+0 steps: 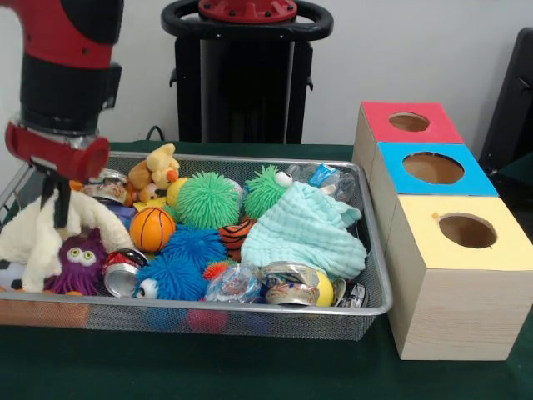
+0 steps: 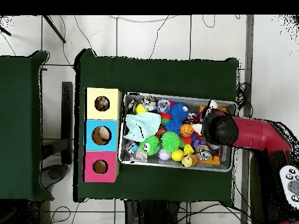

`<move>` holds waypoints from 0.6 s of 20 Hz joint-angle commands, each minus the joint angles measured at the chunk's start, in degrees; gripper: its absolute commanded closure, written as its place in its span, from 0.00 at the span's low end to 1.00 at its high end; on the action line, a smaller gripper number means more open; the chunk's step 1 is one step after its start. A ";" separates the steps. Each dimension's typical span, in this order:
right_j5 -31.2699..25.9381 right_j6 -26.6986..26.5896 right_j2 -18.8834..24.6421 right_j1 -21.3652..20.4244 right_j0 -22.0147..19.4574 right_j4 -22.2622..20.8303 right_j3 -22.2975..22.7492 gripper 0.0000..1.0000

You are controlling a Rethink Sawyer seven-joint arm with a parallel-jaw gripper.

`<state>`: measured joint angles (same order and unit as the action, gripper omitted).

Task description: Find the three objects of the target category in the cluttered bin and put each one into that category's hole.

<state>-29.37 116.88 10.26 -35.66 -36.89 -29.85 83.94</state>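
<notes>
- Front view: green bench [image 1: 250, 375]; the mesh bin [image 1: 366, 312] sits just left of the three boxes [image 1: 454, 275], with bare cloth in front. Pincer [image 1: 57, 204] at the bin's left end, clamped on a cream cloth [image 1: 33, 237].
- Overhead view: the arm [image 2: 251, 133] covers the bin's right end; open cloth rings the bin [image 2: 175, 166].

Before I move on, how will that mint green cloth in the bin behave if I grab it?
The green cloth lies crumpled and draped over other items, so it is probably floppy and will sag from one pinch point. It looks light. Its edge rests over a can, so lifting it may drag or shift neighbours.
</notes>
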 commanded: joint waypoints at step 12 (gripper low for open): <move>-12.32 10.45 -4.78 -6.63 16.44 1.95 -2.89 1.00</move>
<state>-43.14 116.88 8.25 -44.06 -23.40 -27.02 80.03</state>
